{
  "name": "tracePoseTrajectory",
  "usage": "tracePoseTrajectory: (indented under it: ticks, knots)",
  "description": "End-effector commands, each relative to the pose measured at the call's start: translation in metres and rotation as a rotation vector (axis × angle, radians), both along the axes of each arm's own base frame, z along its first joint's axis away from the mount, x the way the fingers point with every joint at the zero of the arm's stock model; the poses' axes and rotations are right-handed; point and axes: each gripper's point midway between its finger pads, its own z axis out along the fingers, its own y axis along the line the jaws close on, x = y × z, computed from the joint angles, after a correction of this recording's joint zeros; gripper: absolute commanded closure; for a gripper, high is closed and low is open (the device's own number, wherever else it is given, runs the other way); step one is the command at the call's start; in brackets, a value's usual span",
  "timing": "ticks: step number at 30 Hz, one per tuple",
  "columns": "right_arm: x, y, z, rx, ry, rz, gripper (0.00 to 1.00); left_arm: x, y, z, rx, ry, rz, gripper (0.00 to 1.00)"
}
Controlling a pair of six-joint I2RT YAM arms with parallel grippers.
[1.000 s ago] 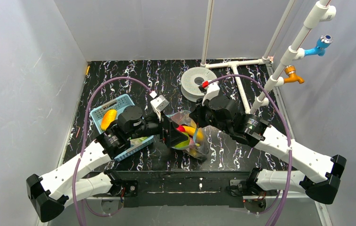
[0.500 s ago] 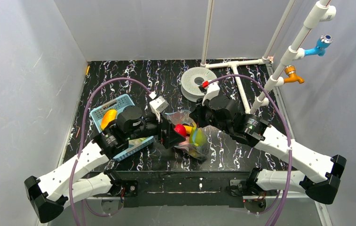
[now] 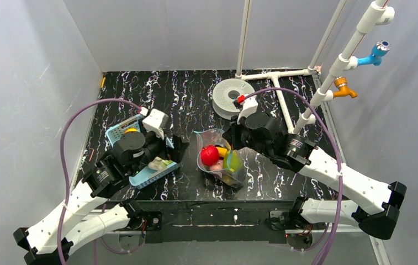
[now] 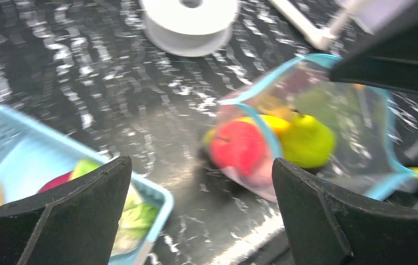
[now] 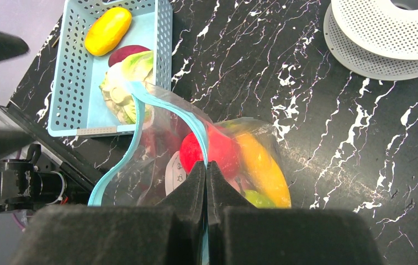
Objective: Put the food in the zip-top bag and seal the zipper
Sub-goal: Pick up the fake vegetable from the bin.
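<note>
The clear zip-top bag (image 3: pixel 220 160) lies mid-table with its mouth held open. Inside it are a red round fruit (image 3: pixel 210 155), a green piece (image 3: pixel 232 161) and a yellow banana (image 5: pixel 262 165). My right gripper (image 5: pixel 206 165) is shut on the bag's light-blue zipper (image 5: pixel 187 118) at the rim. My left gripper (image 4: pixel 201 215) is open and empty, left of the bag, between it and the blue basket (image 3: pixel 115 132). In the basket lie an orange-yellow fruit (image 5: pixel 107 30), a purple eggplant (image 5: pixel 129 54) and a pale-green cabbage (image 5: pixel 121 88).
A white perforated spool (image 3: pixel 233 96) sits behind the bag. White pipes (image 3: pixel 275 77) run along the back right, with a blue tap (image 3: pixel 377 54) and an orange tap (image 3: pixel 343 88) on the right post. Grey walls enclose the table.
My left gripper has pulled back left from the bag's mouth toward the basket and opened wider. The red fruit stays in the bag. The right gripper has not moved.
</note>
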Motion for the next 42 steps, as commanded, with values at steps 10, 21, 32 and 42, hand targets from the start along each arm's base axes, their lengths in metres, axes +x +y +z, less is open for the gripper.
tracePoseTrajectory:
  ticks: [10,21,32,42]
  knots:
    - [0.001,0.008,0.022,0.061,-0.037,0.017,0.99,0.04,0.135,-0.02,0.184,0.053,0.678,0.02]
    - [0.0,0.005,0.023,0.056,-0.038,0.014,0.99,0.072,0.167,-0.1,0.103,0.482,0.827,0.02]
    - [0.001,0.005,0.022,0.053,-0.043,0.01,0.99,0.098,0.187,-0.144,0.17,0.604,0.892,0.07]
    - [0.002,0.007,0.017,0.048,-0.041,0.011,0.99,0.103,0.187,-0.193,0.278,0.754,0.866,0.03]
